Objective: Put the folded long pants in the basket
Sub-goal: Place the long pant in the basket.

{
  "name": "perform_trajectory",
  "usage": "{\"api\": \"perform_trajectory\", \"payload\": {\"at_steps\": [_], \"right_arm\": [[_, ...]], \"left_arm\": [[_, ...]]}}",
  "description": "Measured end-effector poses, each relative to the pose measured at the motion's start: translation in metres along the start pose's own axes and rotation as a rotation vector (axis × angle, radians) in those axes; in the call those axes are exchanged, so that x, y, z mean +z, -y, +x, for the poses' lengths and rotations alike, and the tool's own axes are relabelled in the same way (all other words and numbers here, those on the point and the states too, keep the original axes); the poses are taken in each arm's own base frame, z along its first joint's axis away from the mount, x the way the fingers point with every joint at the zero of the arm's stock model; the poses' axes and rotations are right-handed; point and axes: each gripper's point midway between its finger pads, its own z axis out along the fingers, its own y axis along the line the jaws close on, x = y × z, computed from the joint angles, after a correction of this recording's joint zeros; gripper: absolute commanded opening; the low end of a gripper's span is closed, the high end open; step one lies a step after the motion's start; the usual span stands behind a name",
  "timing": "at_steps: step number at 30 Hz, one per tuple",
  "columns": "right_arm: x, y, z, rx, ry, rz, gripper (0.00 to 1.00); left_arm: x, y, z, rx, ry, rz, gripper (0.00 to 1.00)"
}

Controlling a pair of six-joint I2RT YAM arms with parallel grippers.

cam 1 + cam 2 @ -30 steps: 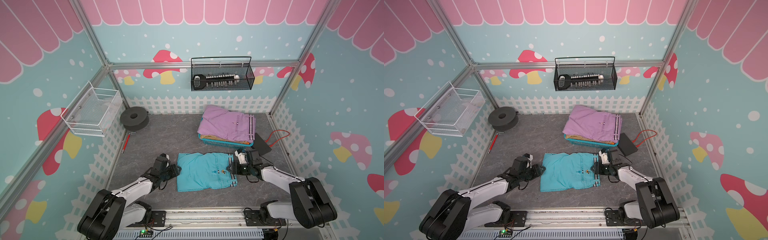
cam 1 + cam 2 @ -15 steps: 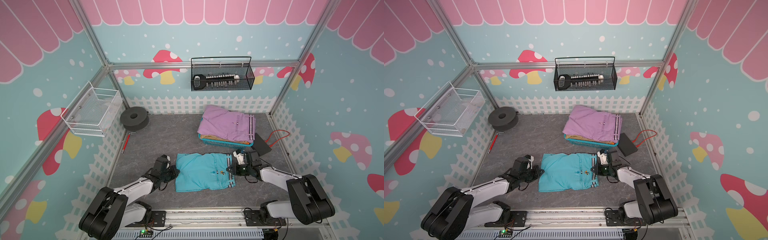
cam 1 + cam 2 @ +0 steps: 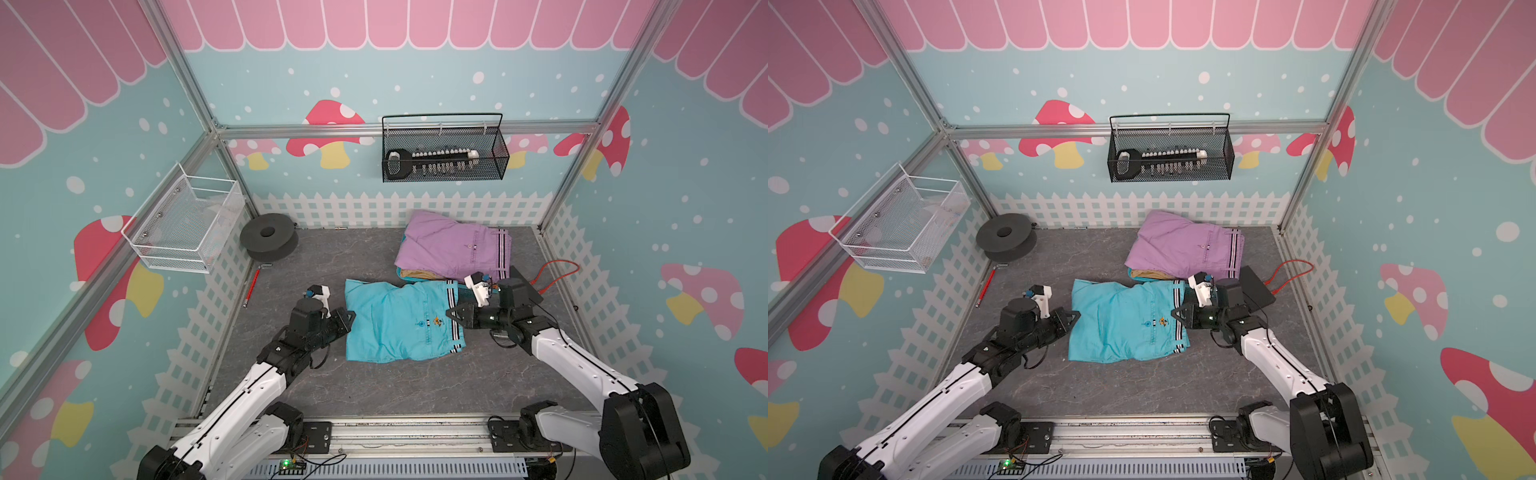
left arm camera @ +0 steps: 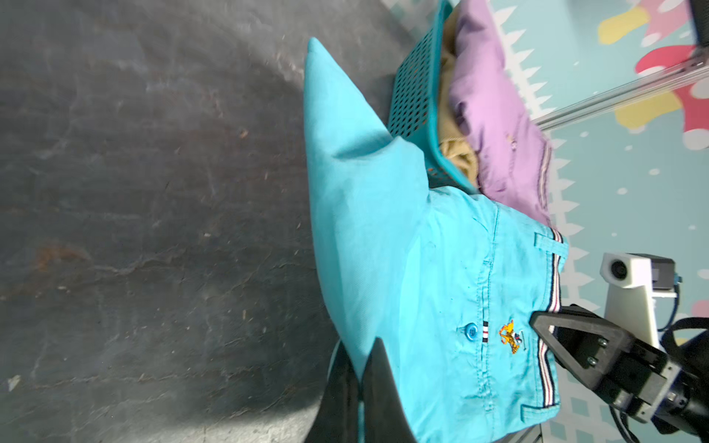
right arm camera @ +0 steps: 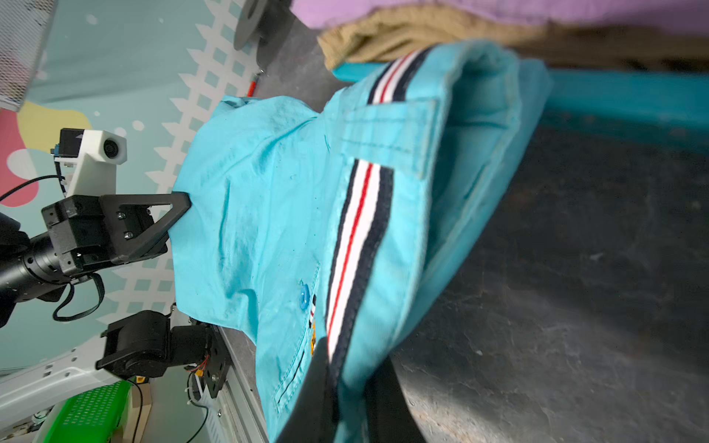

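Both jaws have shut: left gripper and right gripper clamp the turquoise pants at frame-left and frame-right ends, basket just up-frame.

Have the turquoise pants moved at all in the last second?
Yes. The turquoise pants have shifted toward the blue basket at the back: the strip of grey floor between them has closed.

Teal mushroom-print walls, pink scalloped trim, grey marbled floor
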Motion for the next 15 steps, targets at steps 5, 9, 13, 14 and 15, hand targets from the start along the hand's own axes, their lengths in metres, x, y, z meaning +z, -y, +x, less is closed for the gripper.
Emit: {"api": "perform_trajectory", "payload": {"at_steps": [5,9,13,14,15], "right_arm": [[-0.009,-0.022,-0.038,-0.052,0.047,-0.009,0.00],[-0.008,-0.032,-0.083,-0.085,0.085,0.019,0.00],[-0.014,-0.024,-0.126,-0.082,0.143,0.062,0.00],[-0.019,-0.018,-0.137,-0.074,0.164,0.081,0.00],[-0.024,-0.011,-0.146,-0.064,0.184,0.099,0.00]], "left_arm": [[-0.015,0.038,-0.039,0.040,0.066,0.025,0.00],[-0.003,0.079,-0.078,0.084,0.073,0.045,0.00],[0.020,0.118,-0.117,0.133,0.075,0.080,0.00],[0.027,0.127,-0.127,0.146,0.076,0.088,0.00],[0.034,0.136,-0.136,0.160,0.076,0.100,0.00]]}}
